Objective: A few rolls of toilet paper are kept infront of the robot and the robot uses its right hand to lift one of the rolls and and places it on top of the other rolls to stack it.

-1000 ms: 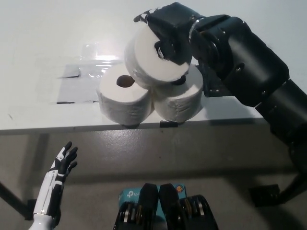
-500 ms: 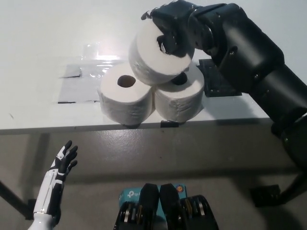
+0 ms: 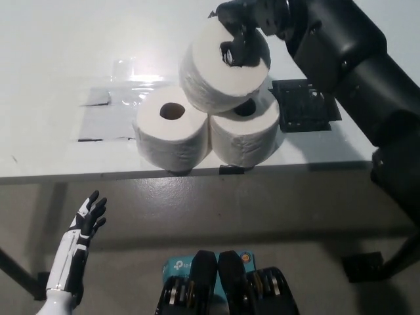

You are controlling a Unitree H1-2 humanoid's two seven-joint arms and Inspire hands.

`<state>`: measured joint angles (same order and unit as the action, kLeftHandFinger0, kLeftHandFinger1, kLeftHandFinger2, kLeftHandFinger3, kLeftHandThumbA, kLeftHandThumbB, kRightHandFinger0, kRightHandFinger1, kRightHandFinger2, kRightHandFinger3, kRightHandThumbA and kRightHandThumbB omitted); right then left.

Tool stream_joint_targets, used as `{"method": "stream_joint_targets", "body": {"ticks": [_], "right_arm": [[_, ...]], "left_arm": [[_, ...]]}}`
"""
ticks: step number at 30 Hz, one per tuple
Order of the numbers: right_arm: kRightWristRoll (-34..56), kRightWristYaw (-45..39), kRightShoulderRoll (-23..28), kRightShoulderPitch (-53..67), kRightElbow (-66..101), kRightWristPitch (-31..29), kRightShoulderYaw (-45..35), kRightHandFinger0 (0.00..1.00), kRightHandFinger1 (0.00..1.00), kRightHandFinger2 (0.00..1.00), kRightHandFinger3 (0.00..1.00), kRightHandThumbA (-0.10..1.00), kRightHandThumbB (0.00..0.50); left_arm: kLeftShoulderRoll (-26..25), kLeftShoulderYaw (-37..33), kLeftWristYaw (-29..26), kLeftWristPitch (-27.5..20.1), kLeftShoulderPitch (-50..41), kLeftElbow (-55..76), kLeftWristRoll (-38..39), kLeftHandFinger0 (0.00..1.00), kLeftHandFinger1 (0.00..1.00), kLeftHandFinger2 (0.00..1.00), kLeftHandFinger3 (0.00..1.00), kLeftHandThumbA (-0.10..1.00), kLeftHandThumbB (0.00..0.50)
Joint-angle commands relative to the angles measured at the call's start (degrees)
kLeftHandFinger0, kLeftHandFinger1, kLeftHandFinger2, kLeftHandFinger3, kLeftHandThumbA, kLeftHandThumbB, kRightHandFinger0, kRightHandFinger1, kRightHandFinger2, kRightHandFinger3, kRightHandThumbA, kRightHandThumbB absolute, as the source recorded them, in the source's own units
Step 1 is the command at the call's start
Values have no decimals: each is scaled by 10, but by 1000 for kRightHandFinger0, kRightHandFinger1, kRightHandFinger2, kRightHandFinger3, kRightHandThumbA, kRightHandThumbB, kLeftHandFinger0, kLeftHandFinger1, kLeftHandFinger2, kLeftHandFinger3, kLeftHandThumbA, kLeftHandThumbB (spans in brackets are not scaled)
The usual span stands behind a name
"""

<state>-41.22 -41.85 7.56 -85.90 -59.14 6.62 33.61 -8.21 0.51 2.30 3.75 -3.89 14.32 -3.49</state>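
While the white left robot hand (image 3: 87,220) is hanging below the counter (image 3: 52,85) edge at near left, fingers spread and holding nothing, two toilet paper rolls (image 3: 172,134) are standing side by side, touching, near the counter's front edge. The black right robot hand (image 3: 241,29) is gripping a third roll (image 3: 220,75), tilted, resting atop both. A black plate (image 3: 303,105) is lying right of them.

Black right hand (image 3: 244,29) gripping top roll (image 3: 222,71), seemingly upon two rolls (image 3: 172,134).

white left robot hand (image 3: 88,216), bulky, seemingly matte black right arm (image 3: 348,59)
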Motion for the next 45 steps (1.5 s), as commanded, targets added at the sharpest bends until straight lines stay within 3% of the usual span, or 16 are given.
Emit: {"method": "stream_joint_targets", "body": {"ticks": [1, 6, 15, 24, 26, 28, 29, 32, 33, 36, 39, 41, 42, 43, 44, 45], "right_arm": [[24, -45, -3, -63, -5, -11, -5, 1000, 1000, 1000, 1000, 556, 500], [12, -47, -4, -85, -7, -28, 11, 1000, 1000, 1000, 1000, 676, 500], [25, -60, -17, -126, -64, -50, 14, 1000, 1000, 1000, 1000, 634, 488], [36, -62, -7, -139, -64, -19, 1, 1000, 1000, 1000, 1000, 581, 500], [51, -70, 6, -145, -54, -4, -18, 1000, 1000, 1000, 1000, 648, 500], [64, -77, 32, -143, -7, 2, -39, 1000, 1000, 1000, 1000, 852, 441], [77, -82, 67, -129, 64, -19, -58, 1000, 1000, 1000, 1000, 993, 350], [91, -96, 140, -92, 255, 40, -119, 1000, 1000, 1000, 1000, 1000, 301], [90, -92, 160, -82, 305, 43, -134, 1000, 1000, 1000, 1000, 1000, 302], [93, -78, 216, -26, 481, 92, -214, 1000, 1000, 1000, 1000, 1000, 377], [153, -60, 256, 68, 682, 136, -352, 1000, 1000, 1000, 1000, 1000, 370], [172, -57, 264, 103, 763, 163, -408, 1000, 1000, 1000, 1000, 1000, 394], [229, -35, 264, 142, 825, 152, -474, 1000, 1000, 1000, 1000, 1000, 350], [222, -36, 255, 155, 872, 188, -504, 1000, 1000, 1000, 1000, 1000, 401], [214, -28, 245, 168, 912, 203, -531, 1000, 1000, 1000, 1000, 1000, 412], [222, 0, 234, 194, 963, 200, -565, 1000, 1000, 1000, 1000, 1000, 369]], "left_arm": [[-12, 0, 7, -16, 6, 14, -7, 1000, 1000, 1000, 1000, 1000, 138], [-15, -2, 8, -21, 11, 11, -11, 1000, 1000, 1000, 1000, 1000, 161], [-19, -6, 6, -20, 13, 10, -22, 1000, 1000, 1000, 1000, 1000, 199], [-18, -9, 6, -22, 13, 10, -27, 1000, 1000, 1000, 1000, 1000, 244], [-17, -9, 6, -19, 13, 11, -27, 1000, 1000, 1000, 1000, 1000, 260], [-15, -10, 6, -19, 16, 11, -26, 1000, 1000, 1000, 1000, 1000, 233], [-16, -10, 8, -19, 14, 13, -24, 1000, 1000, 1000, 1000, 1000, 231], [-16, -7, 8, -15, 23, 15, -18, 1000, 1000, 1000, 1000, 1000, 209], [-16, -5, 7, -14, 26, 15, -16, 1000, 1000, 1000, 1000, 1000, 208], [-16, 0, 8, -3, 34, 18, -7, 1000, 1000, 1000, 1000, 1000, 184], [-19, 3, 13, -4, 43, 14, 2, 1000, 1000, 1000, 1000, 1000, 157], [-18, 4, 14, -4, 43, 11, 7, 1000, 1000, 1000, 1000, 1000, 150], [-18, 5, 12, -4, 42, 7, 7, 1000, 1000, 1000, 1000, 1000, 149], [-19, 6, 12, -6, 42, 6, 8, 1000, 1000, 1000, 1000, 1000, 149], [-19, 8, 11, -8, 43, 3, 9, 1000, 1000, 1000, 1000, 1000, 137], [-21, 9, 10, -10, 46, 0, 8, 1000, 1000, 1000, 1000, 1000, 124]]}}
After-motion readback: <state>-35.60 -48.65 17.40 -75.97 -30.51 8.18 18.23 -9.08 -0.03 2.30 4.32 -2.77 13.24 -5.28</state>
